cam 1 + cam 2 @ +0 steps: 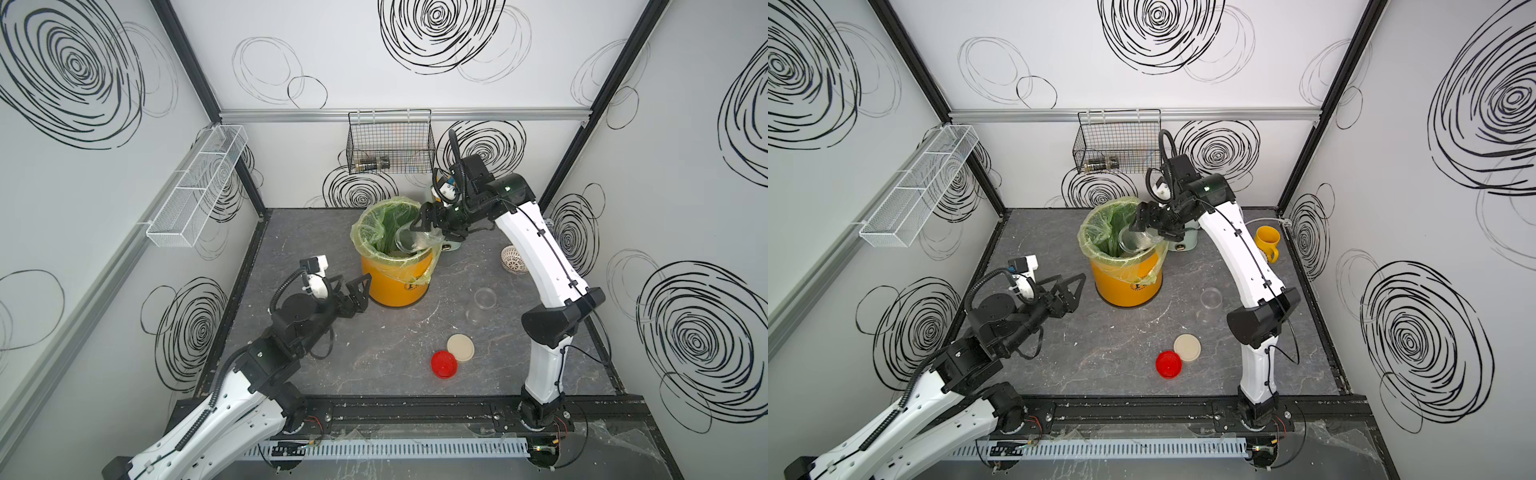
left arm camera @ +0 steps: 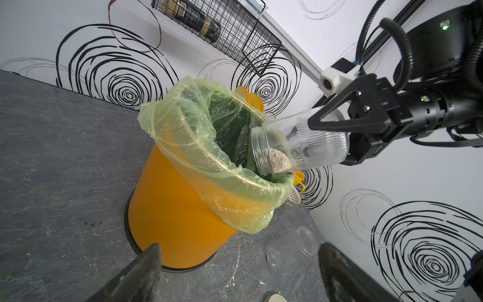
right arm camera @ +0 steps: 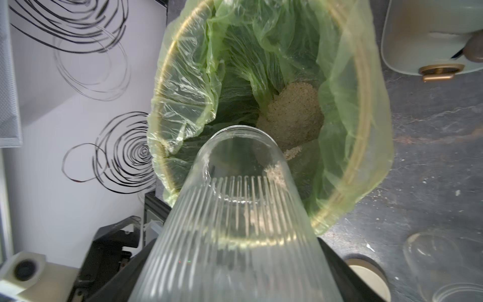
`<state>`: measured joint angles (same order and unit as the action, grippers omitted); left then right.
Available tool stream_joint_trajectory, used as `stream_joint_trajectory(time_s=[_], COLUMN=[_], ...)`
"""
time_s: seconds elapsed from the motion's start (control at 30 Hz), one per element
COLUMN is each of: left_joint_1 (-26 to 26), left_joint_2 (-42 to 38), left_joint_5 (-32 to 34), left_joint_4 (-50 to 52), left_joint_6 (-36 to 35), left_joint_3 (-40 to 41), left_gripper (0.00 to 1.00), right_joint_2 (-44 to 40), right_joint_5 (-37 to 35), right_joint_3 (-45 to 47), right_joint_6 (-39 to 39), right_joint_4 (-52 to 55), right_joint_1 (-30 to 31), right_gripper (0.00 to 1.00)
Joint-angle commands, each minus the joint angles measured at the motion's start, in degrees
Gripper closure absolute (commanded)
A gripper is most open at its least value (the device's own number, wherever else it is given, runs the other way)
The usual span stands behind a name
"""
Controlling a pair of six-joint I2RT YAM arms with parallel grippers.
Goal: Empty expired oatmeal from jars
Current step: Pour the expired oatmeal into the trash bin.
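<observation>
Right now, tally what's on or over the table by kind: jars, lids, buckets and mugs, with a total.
Jars: 2 (tilted jar, tabletop jar)
Lids: 2 (red lid, cream lid)
Buckets: 1 (orange bucket)
Mugs: 1 (yellow mug)
Total: 6

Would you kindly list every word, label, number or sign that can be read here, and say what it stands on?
No text here can be read.
On the orange bucket: a small dark printed mark low on its wall, too small to read.
On the bottle in the black wire basket: a dark label, print blurred.
On the clear jar, red lid and cream lid: no print visible.
</observation>
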<state>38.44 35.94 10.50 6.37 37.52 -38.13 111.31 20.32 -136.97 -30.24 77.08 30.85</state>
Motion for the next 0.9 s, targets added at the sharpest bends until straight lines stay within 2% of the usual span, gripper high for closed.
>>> stream_joint_trajectory(time_s=[0.0,0.17,0.37,0.57,0.87], left_joint_1=[-0.33,-0.33,-0.29,-0.28,-0.20], left_joint_2=[0.05,0.52,1.32,1.91,2.71], left_joint_5=[-0.13,0.31,-0.31,-0.31,-0.39], left_joint_4=[-1.65,-1.50,-0.79,-0.15,0.43], left_joint_6=[0.20,-0.16,0.06,-0.23,-0.34], left_joint_3=[0.58,0.34,-0.02,-0.23,-0.46], left_gripper=[0.04,0.04,0.04,0.04,0.04], right_joint_2=[-3.43,-1.82,0.73,0.03,1.18], right_joint_5=[-7.28,-13.98,-21.37,-25.13,-30.29], right_joint_3=[-1.00,-4.71,-11.27,-7.28,-7.71], right_joint_6=[4.69,8.21,9.58,9.07,9.05], right_joint_4=[0.15,-1.08,-1.58,-2.13,0.21], right_joint_1=[1.05,6.40,10.50,11.86,13.47], right_gripper=[1.00,0.96,0.96,0.97,1.00])
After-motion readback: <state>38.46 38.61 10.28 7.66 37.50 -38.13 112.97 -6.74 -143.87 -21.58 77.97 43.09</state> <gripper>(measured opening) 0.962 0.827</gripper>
